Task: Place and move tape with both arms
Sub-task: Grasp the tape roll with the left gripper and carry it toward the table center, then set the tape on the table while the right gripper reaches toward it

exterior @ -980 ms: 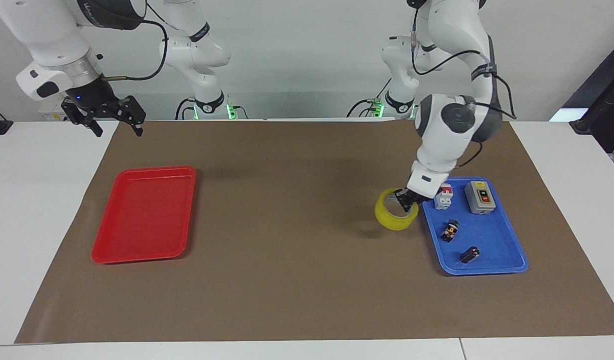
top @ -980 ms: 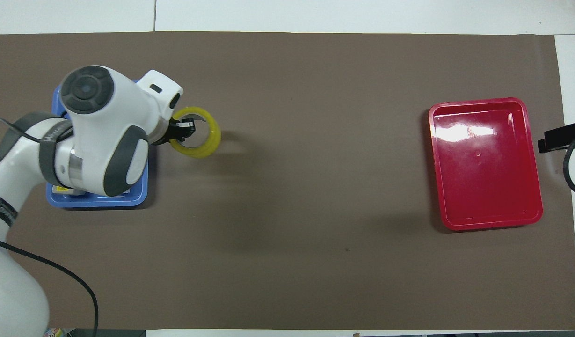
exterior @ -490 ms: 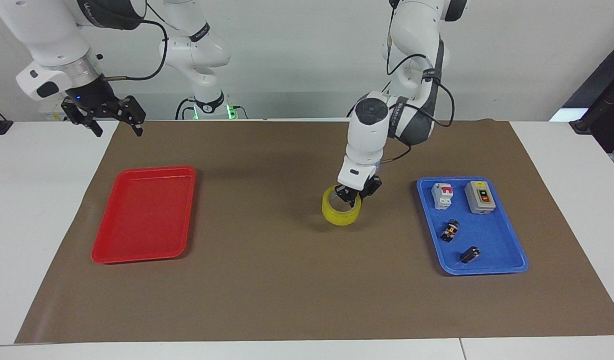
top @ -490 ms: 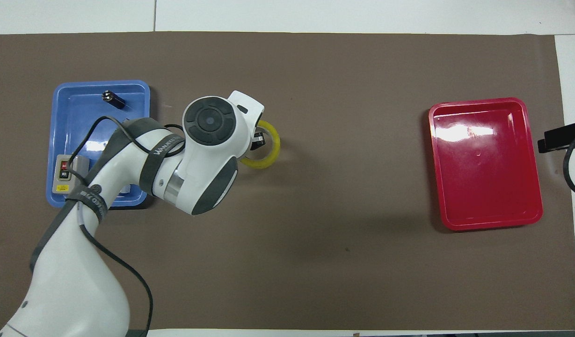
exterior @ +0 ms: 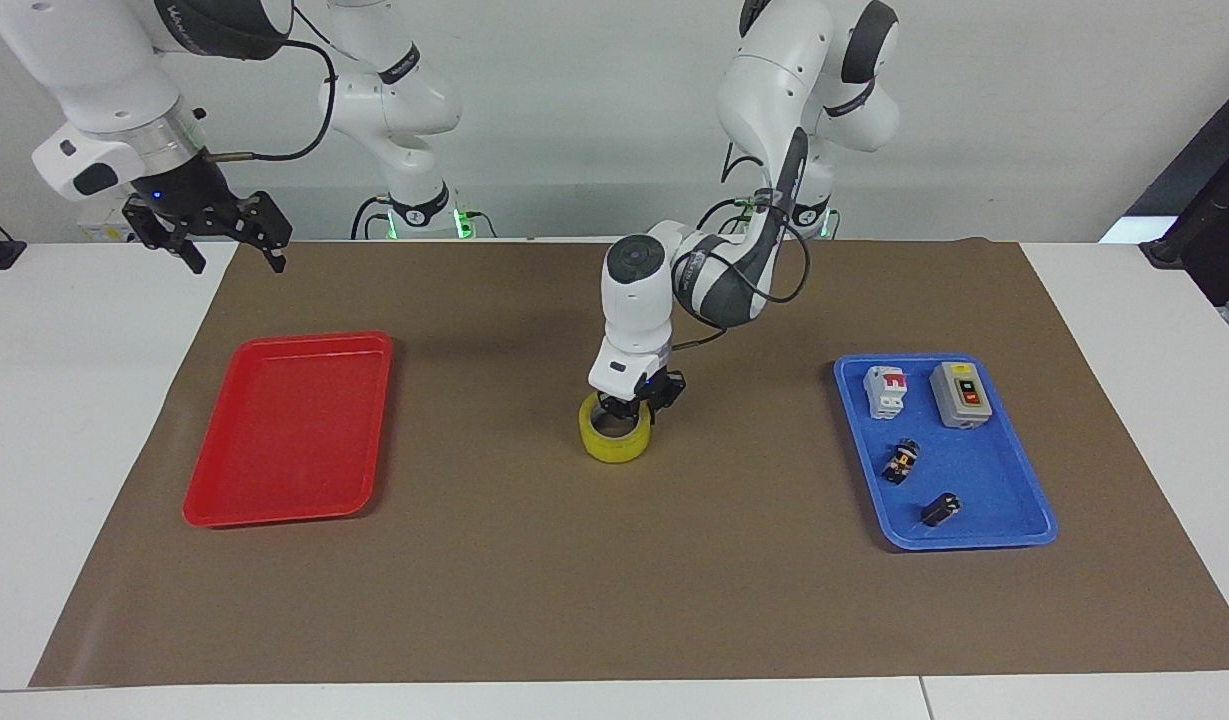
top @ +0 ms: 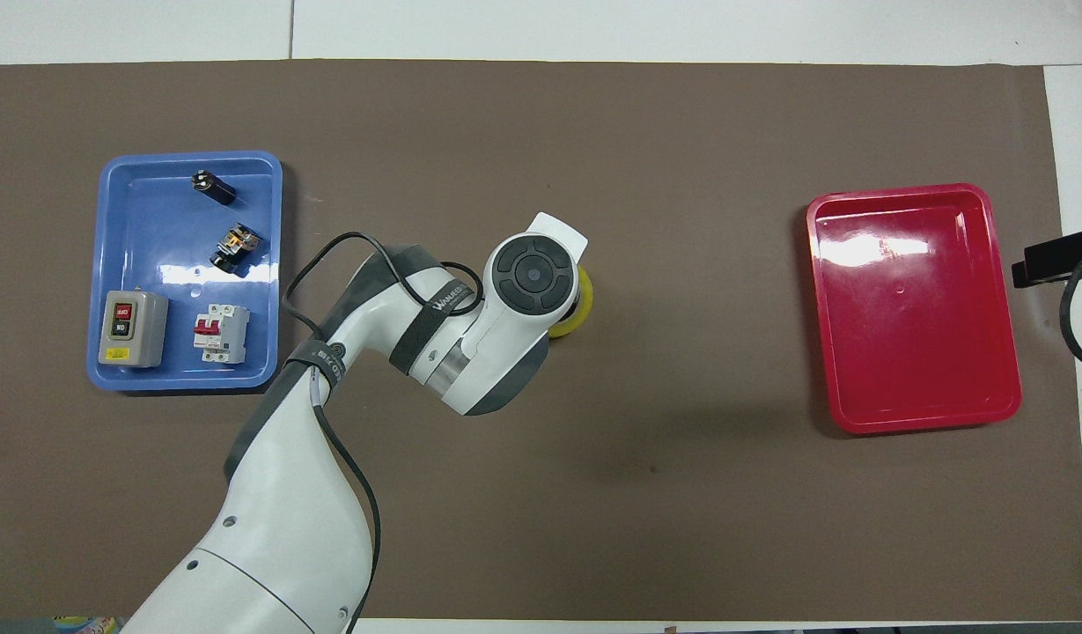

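Observation:
The yellow tape roll (exterior: 615,439) lies flat at the middle of the brown mat. My left gripper (exterior: 632,407) is down on it and shut on its rim, one finger inside the ring. In the overhead view my left arm's wrist covers the gripper and most of the tape (top: 579,308); only a yellow edge shows. My right gripper (exterior: 229,240) hangs open in the air over the table edge at the right arm's end, near the red tray, and waits.
A red tray (exterior: 286,430) lies empty at the right arm's end of the mat. A blue tray (exterior: 1014,525) at the left arm's end holds a grey switch box (exterior: 960,394), a white breaker (exterior: 886,390) and two small black parts.
My left gripper has carried the tape from beside the blue tray to the middle of the mat, toward the red tray. The right arm has not moved.

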